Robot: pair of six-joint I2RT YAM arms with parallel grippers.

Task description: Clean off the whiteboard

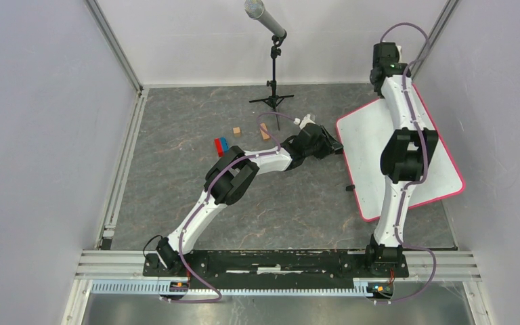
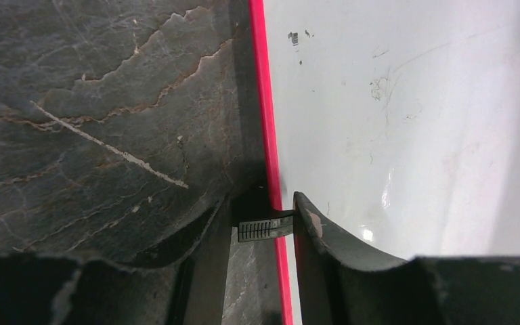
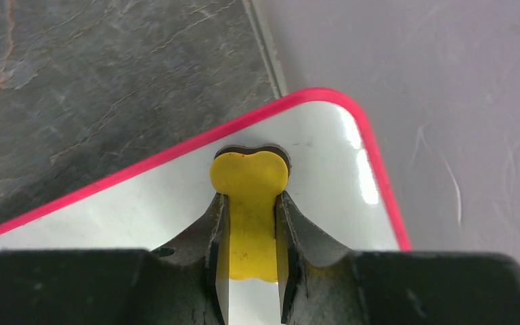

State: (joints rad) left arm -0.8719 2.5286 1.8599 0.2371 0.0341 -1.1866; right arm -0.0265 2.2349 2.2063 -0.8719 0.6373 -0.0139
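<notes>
Whiteboard: one whiteboard [image 1: 369,145], leaning against the right wall and turned at an angle. Its surface shows only a few faint marks.
Left gripper: my left gripper [image 2: 261,213] is at the left rim of the whiteboard. The fingers are a little apart and closed on one black clip [image 2: 263,229].
Clips: two. The second clip [image 1: 351,187] is on the same rim, nearer to my bases.
Right gripper: my right gripper [image 3: 250,200] is over the far corner of the whiteboard. It is closed tight on one yellow eraser [image 3: 249,169], which rests on the white surface.
Blocks: four, all left of the whiteboard and well apart from it. There is one red block [image 1: 218,146] just beside one blue block [image 1: 225,143], one wooden block [image 1: 237,131], and another wooden cube [image 1: 265,134].
Microphone: one microphone [image 1: 264,17] on a stand, beyond the far left side of the whiteboard.
</notes>
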